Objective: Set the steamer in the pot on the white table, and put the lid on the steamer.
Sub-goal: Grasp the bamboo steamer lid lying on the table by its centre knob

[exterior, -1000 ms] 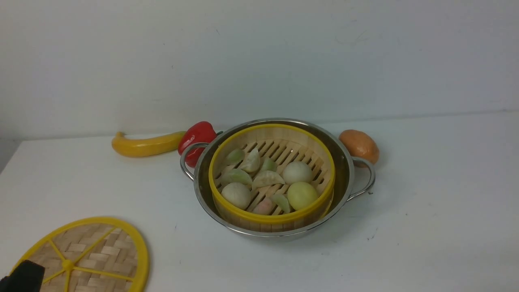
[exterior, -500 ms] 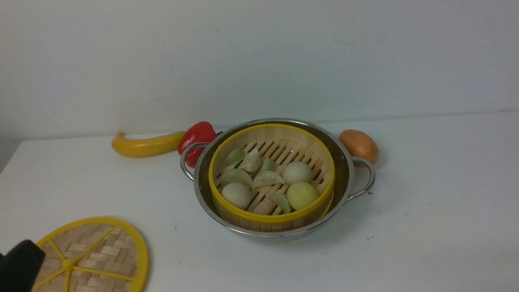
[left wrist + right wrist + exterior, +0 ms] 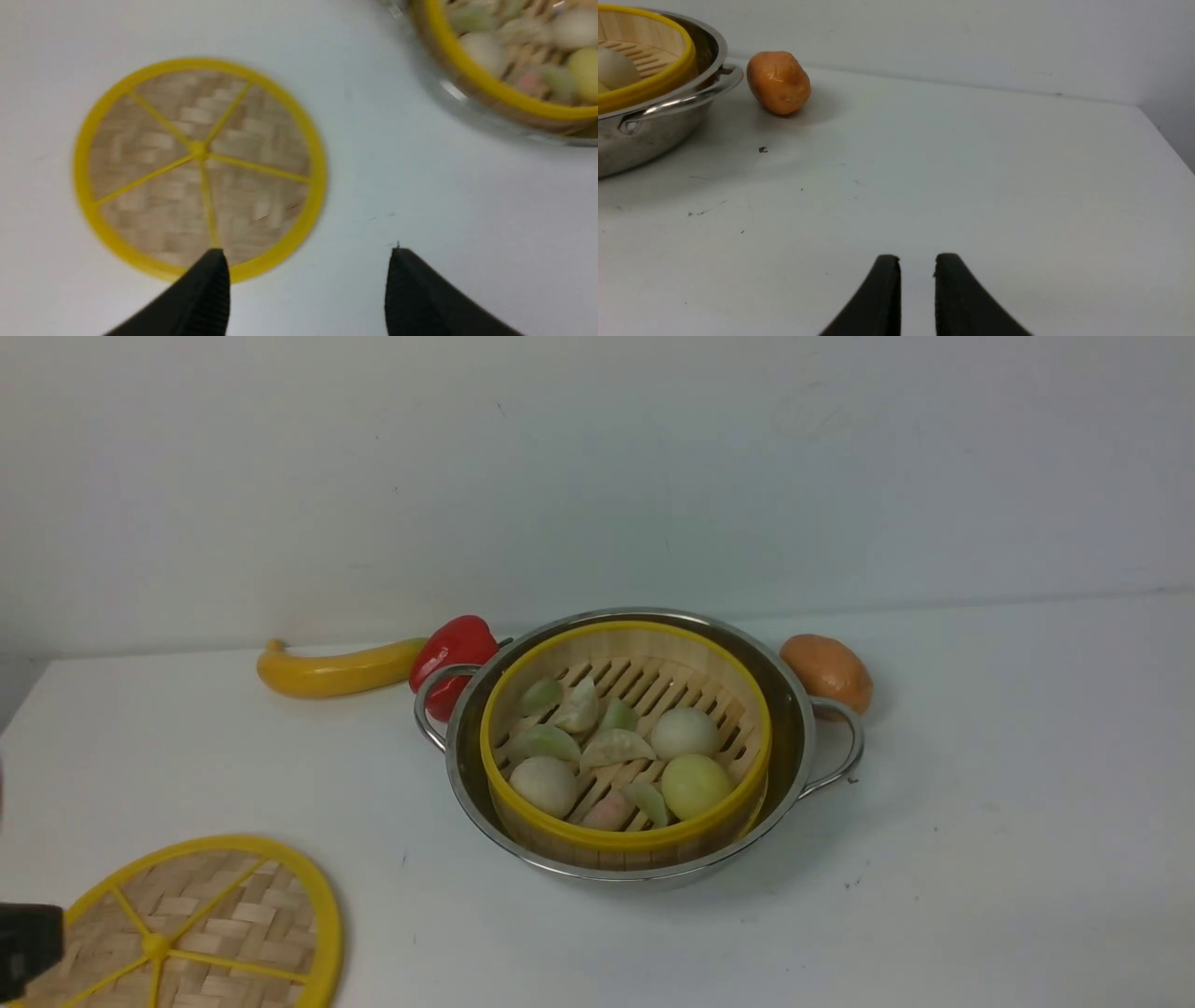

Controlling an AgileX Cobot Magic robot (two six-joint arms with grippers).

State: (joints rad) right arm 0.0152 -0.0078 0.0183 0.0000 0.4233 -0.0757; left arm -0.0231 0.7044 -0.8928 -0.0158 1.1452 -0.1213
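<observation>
Sitting inside the pot (image 3: 794,719) is the steamer (image 3: 624,841), out near the middle of the bench (image 3: 980,803). Its yellow rim pokes up a little above the shiny pot. Pale dumplings (image 3: 611,747) and round buns (image 3: 695,784) lie on its slatted floor. It has no cover on.

The lid (image 3: 215,924) lies flat on the bench, well apart from the pot, down at the near left corner. Part of it runs off the edge of the front view.

The left pincer (image 3: 308,261) hangs over the bench just beside the lid. Its two black fingers are spread wide, and it has hold of nothing. One fingertip (image 3: 217,263) shows over the lid's yellow rim, but it does not touch. The left wrist view is blurry. From the front only a bit of black shows at the left edge.

The right pincer (image 3: 918,261) sits low over the bare bench, well off to the right of the pot. Its fingers are almost closed, with just a thin gap, and nothing is between them.

Behind the pot's left handle are a red pepper (image 3: 455,649) and a yellow banana (image 3: 336,669). An orange-brown potato (image 3: 827,670) sits just beside the right handle.
</observation>
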